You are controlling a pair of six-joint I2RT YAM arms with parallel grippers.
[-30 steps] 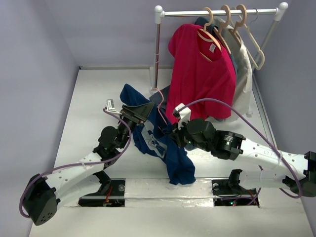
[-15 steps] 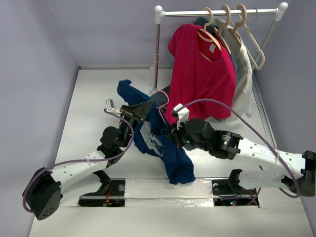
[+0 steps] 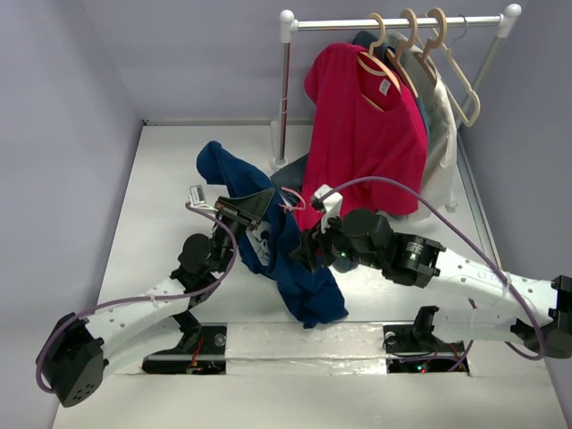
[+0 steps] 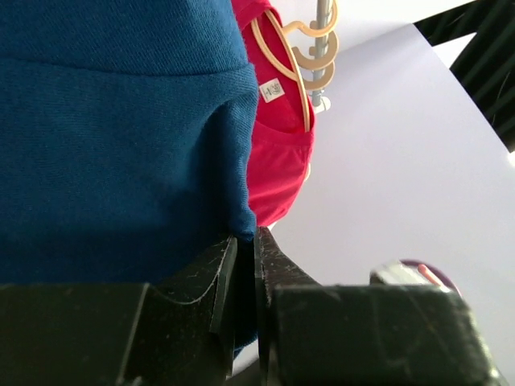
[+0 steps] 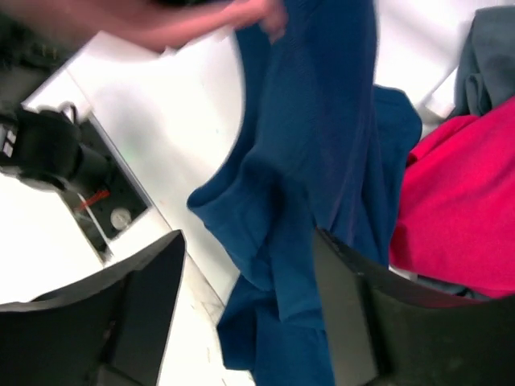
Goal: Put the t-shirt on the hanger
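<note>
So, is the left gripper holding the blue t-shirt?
Yes, the left gripper is shut on a fold of the t-shirt.

The white desk (image 3: 165, 206) is bounded by lilac walls (image 3: 63, 134); a clothes rack (image 3: 285, 98) is stood at its far side; a grey cloth (image 3: 288, 167) is heaped at the rack's foot; the left arm's mount (image 3: 192, 344) and the right arm's mount (image 3: 420, 340) are bolted along the near edge; whether the t-shirt (image 3: 304, 277) touches it cannot be told.

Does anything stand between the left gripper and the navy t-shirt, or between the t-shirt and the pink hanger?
Nothing visible does. The left gripper is shut directly on a fold of the t-shirt, and the hanger shows right against the shirt's upper edge.
</note>
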